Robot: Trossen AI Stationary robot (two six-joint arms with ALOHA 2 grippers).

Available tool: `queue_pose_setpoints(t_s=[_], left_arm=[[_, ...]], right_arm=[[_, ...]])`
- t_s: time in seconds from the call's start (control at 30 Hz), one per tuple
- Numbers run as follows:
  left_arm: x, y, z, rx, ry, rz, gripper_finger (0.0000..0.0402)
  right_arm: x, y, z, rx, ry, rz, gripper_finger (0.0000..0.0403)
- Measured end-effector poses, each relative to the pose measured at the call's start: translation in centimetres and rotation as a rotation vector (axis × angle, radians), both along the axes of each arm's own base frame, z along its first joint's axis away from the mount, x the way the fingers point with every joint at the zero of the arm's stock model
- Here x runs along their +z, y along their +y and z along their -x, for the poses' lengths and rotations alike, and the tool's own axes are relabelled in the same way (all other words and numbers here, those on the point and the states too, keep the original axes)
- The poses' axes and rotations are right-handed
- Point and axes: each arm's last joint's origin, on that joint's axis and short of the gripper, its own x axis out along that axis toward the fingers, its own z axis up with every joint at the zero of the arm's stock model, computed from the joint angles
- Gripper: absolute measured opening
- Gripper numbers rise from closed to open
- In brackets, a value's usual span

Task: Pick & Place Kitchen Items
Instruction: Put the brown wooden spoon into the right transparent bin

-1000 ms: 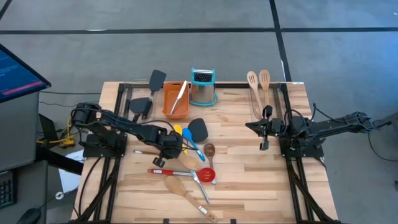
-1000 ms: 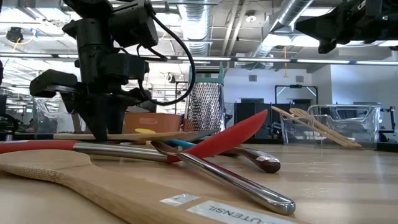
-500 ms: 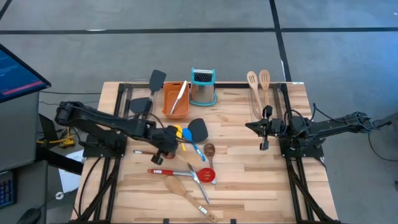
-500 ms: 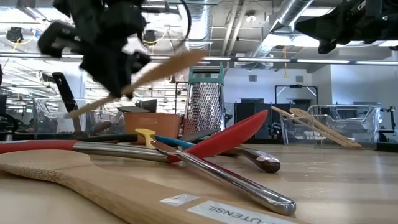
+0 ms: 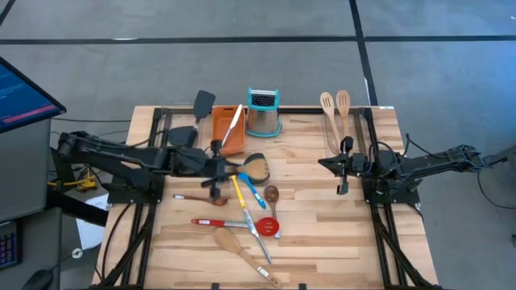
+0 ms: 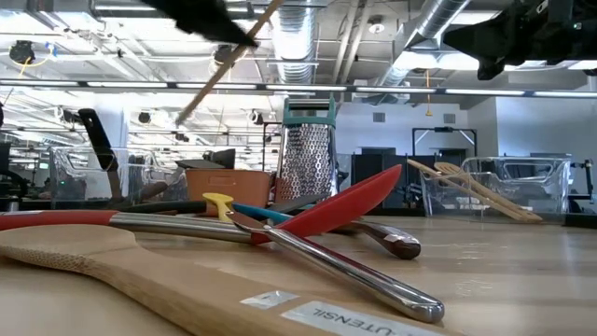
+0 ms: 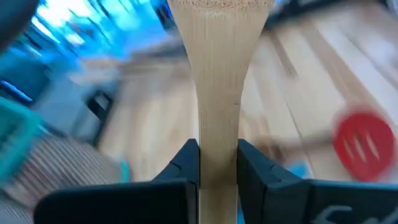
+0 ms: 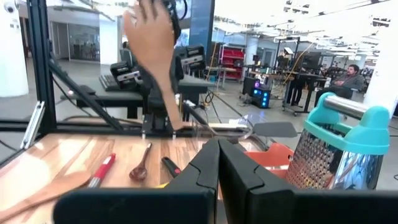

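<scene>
My left gripper [image 5: 228, 167] [image 7: 217, 155] is raised above the middle of the table, shut on a wooden spoon [image 5: 255, 167] [image 8: 149, 37]. The spoon's handle [image 6: 219, 70] slants down toward the table's left. Below lie the other kitchen items: yellow [image 5: 236, 189] and blue [image 5: 251, 192] spoons, a red slotted spoon [image 5: 268, 227], a wooden spatula [image 5: 228, 240] and steel-handled tools [image 6: 336, 266], crossing each other on the tabletop. My right gripper [image 5: 342, 167] [image 8: 217, 158] waits shut at the table's right, holding nothing. My left gripper pinches the wooden spoon's handle [image 7: 217, 134] between its two fingers [image 7: 186, 163], just below where the handle widens into the head. The fingers come from the table's left, slanting a little downward. The spoon is lifted clear, tilted, head higher than its free handle end [image 6: 182, 117].
An orange tray [image 5: 228, 129] with a pale utensil in it and a steel grater [image 5: 263, 113] with a teal top stand at the far edge. Black turners [image 5: 193, 121] lie far left, two wooden utensils [image 5: 334, 111] far right. Bare tabletop [image 5: 322, 225] lies near right.
My left gripper has risen from the pile and drawn toward the table's far edge, tipping from pointing down to nearly level. The wooden spoon, which lay level on the pile, has been lifted clear and now slants with its head up.
</scene>
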Motion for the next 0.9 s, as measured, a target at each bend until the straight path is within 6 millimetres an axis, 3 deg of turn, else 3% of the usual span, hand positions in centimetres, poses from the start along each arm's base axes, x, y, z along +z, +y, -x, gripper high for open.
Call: queue_pose_setpoints(t_s=[0.33, 0.63, 0.9], left_arm=[[1.8, 2.5, -2.9, 0.240, -0.316, -0.160, 0.0035], [0.0, 4.5, -6.2, 0.320, -0.476, -0.156, 0.0035], [-1.3, 4.7, -8.7, 0.311, -0.486, -0.175, 0.0034]], right_arm=[[0.5, 0.1, -0.4, 0.006, -0.061, -0.058, 0.0002], [1.4, 0.0, -1.4, -0.084, -0.188, -0.028, 0.0002], [1.3, -0.8, -3.7, -0.214, -0.138, -0.039, 0.0002]])
